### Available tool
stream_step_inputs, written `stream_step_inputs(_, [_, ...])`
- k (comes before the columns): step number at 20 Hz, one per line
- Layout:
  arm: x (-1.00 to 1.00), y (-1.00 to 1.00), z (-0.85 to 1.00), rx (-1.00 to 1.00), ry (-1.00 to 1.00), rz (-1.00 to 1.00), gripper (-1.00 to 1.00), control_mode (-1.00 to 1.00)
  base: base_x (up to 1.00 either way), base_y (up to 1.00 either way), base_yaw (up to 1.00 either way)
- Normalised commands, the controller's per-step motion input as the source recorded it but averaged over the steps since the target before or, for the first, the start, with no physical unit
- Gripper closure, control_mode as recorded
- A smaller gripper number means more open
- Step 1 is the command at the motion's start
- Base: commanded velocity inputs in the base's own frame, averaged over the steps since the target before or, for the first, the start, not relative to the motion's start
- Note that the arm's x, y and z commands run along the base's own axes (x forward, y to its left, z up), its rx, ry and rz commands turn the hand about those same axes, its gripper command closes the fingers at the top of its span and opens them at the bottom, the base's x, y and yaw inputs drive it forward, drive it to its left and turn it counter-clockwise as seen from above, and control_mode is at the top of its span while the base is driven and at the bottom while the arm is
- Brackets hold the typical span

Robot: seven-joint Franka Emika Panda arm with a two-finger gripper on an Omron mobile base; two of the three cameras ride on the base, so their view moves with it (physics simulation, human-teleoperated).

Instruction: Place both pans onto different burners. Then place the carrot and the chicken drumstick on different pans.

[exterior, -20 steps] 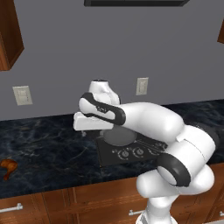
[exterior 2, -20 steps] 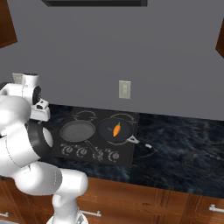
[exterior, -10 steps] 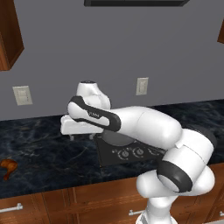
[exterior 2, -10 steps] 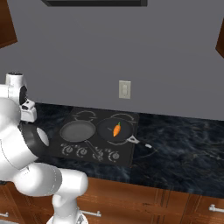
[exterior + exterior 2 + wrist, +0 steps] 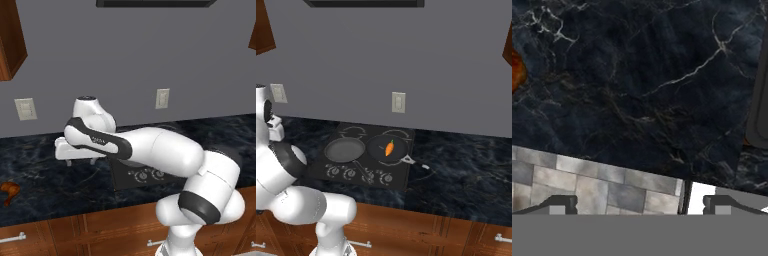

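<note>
Two pans sit on the front burners of the black cooktop [image 5: 401, 172]. The grey pan [image 5: 345, 149] on the left is empty. The darker pan [image 5: 381, 150] on the right holds the orange carrot [image 5: 389, 148]. Far left on the dark marble counter lies the reddish-brown chicken drumstick [image 5: 9, 190], which also shows at the left edge of the hand view as the drumstick [image 5: 516, 70]. My gripper [image 5: 89, 160] hangs over the counter between cooktop and drumstick. In the hand view the gripper [image 5: 639, 205] is open, with grey stone tiling between its tips.
The two back burners [image 5: 352, 131] are bare. A row of knobs [image 5: 358, 175] runs along the cooktop's front. The cooktop edge [image 5: 759, 100] shows at the right of the hand view. Wall outlets [image 5: 25, 108] and wooden cabinets [image 5: 10, 40] stand behind the counter.
The arm has swung left, away from the cooktop and out over the counter on the drumstick's side. The gripper stays open. Pans and carrot have not moved.
</note>
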Motion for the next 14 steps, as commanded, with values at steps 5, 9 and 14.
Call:
stream_step_inputs(5, [0.00, 0.33, 0.00, 0.00, -0.06, 0.00, -1.00, -1.00, 0.00, 0.00, 0.00])
stream_step_inputs(9, [0.00, 0.37, 0.00, 0.00, -0.04, 0.00, -1.00, -1.00, 0.00, 0.00, 0.00])
stream_step_inputs(14, [0.00, 0.42, 0.00, 0.00, -0.01, 0.00, -1.00, -1.00, 0.00, 0.00, 0.00])
